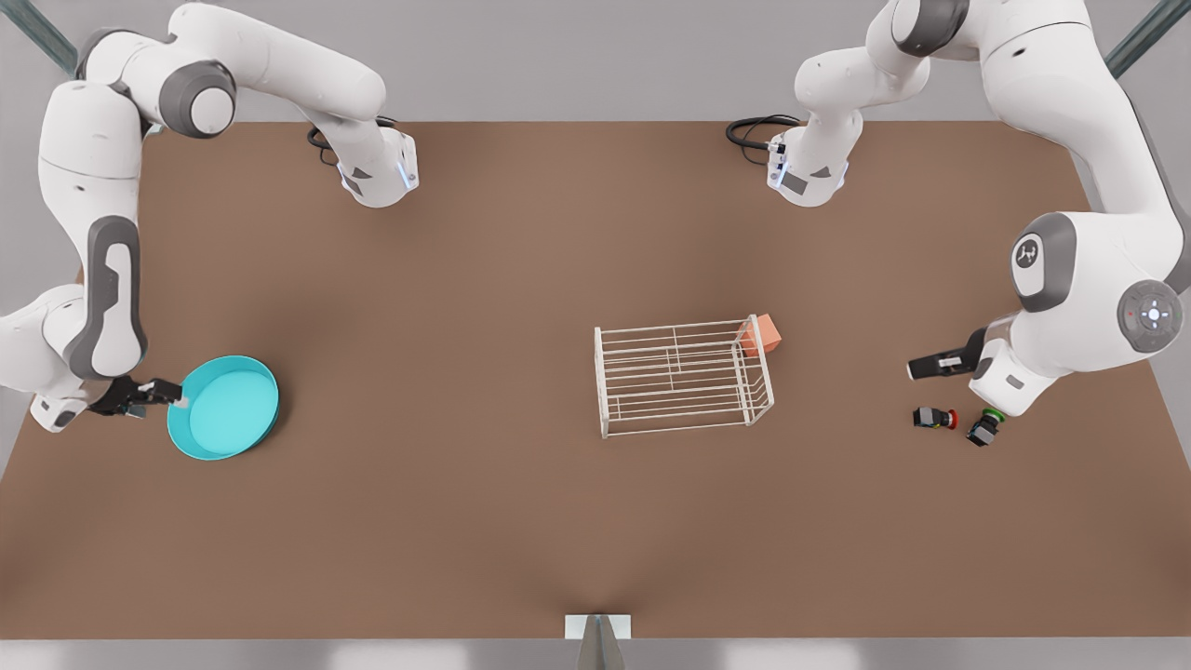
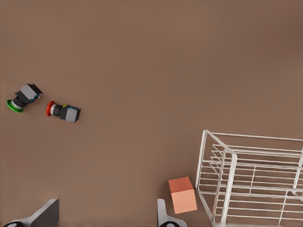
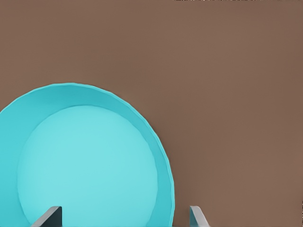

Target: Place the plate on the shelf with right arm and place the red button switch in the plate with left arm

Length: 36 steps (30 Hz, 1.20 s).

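Spanning everything, brown tabletop [image 1: 521, 521]

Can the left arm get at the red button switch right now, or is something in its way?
Probably yes. The left gripper is open, high above the table and off to one side of the red button switch, which lies on its side on bare table. The green button switch lies close beside it but apart, and might crowd a finger.

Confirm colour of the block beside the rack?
Orange block; clearest in the left wrist view.
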{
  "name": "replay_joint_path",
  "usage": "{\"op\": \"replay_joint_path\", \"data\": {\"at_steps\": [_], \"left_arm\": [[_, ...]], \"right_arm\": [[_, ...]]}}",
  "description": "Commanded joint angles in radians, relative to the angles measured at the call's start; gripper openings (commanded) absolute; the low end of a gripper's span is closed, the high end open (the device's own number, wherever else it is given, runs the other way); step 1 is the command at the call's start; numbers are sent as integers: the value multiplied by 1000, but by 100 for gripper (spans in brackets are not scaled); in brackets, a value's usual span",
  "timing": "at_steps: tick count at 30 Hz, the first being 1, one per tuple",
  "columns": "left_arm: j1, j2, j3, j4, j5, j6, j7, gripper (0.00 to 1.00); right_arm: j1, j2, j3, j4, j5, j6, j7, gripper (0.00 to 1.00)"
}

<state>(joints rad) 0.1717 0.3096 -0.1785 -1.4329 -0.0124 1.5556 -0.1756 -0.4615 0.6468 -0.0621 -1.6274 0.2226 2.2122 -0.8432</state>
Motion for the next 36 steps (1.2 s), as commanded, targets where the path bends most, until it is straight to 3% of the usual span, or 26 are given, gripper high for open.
{"op": "replay_joint_path", "data": {"at_steps": [1, 9, 20, 29, 36], "left_arm": [[0, -1, -1, 0, 0, -19, -31, 100], [-1, -4, -6, -7, 5, -31, -70, 100], [-1, -6, -6, -35, 11, -34, -153, 100], [-23, -17, -10, -63, -4, -34, -277, 100], [-11, -47, -12, -104, -26, -71, -239, 100]], "right_arm": [[-6, 34, 2, 41, 27, -2, -291, 100], [-36, 108, 2, 73, 115, -131, 73, 100], [-69, 186, -4, 162, 119, -184, 79, 97], [-71, 185, -4, 164, 119, -269, 138, 55], [-69, 185, -4, 170, 115, -270, 131, 41]]}}
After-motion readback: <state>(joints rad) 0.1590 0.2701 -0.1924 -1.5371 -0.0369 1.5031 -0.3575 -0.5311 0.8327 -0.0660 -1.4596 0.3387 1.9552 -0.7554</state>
